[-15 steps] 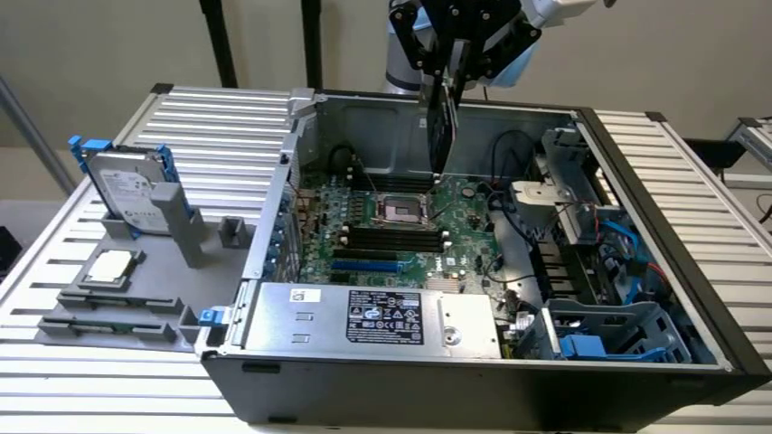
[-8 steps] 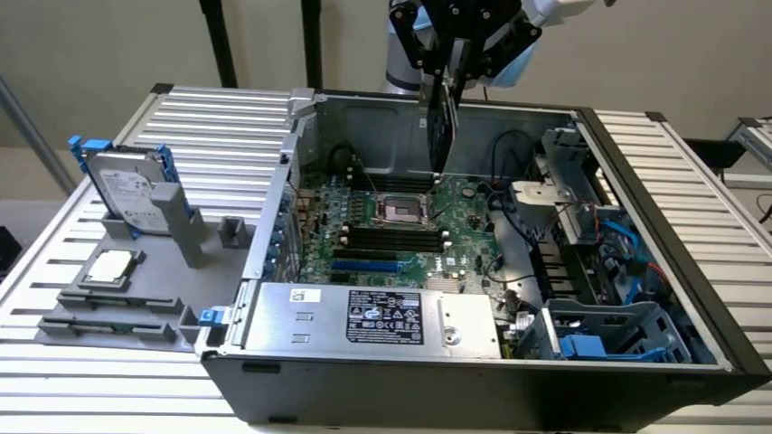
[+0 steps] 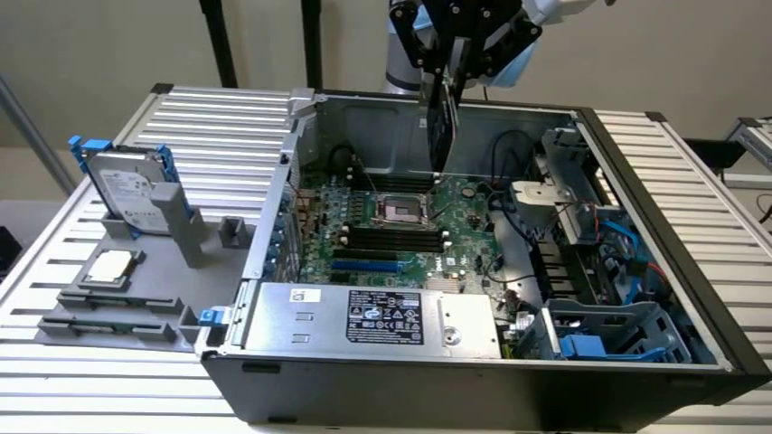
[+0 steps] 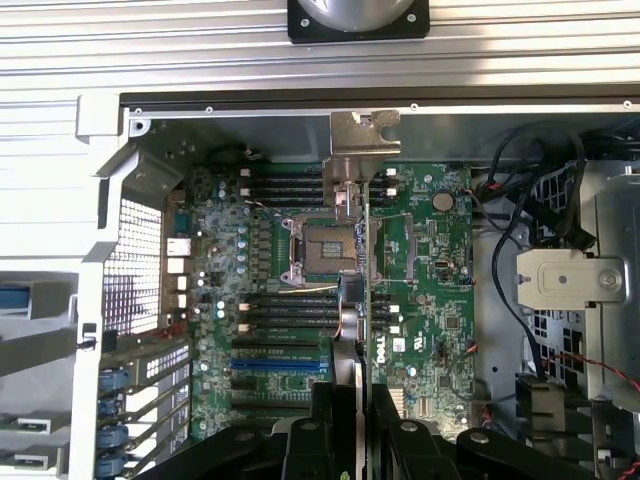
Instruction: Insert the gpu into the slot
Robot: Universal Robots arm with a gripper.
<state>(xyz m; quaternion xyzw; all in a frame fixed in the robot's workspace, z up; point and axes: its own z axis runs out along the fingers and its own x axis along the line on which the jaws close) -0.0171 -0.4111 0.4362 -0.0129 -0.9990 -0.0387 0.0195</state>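
at the far left of the exterior view a hard drive is seen standing upright in a grey holder on the slatted metal counter. below it in the frame a square processor chip is laid flat on a grey block, and lower still two grey trays are set side by side.

towards the centre an open computer case is laid on its side, with its green motherboard exposed. a silver power supply with a black label is seated in the lower centre of the frame. just above it in the picture the blue slot is seen lying bare on the motherboard, with black memory slots parallel to it and the processor socket beyond.

in the upper centre the end effector is closed on the gpu, which is held on edge, hanging vertically above the rear part of the motherboard near the socket. it is held well clear of the blue slot and is not seated in it.

in the wrist view the gpu is seen edge-on between the black fingers of the end effector, with its silver bracket at the far end by the case wall. the blue slot is seen off to one side of the card's line.

at the right of the exterior view a grey metal drive cage and loose cables are housed inside the case.
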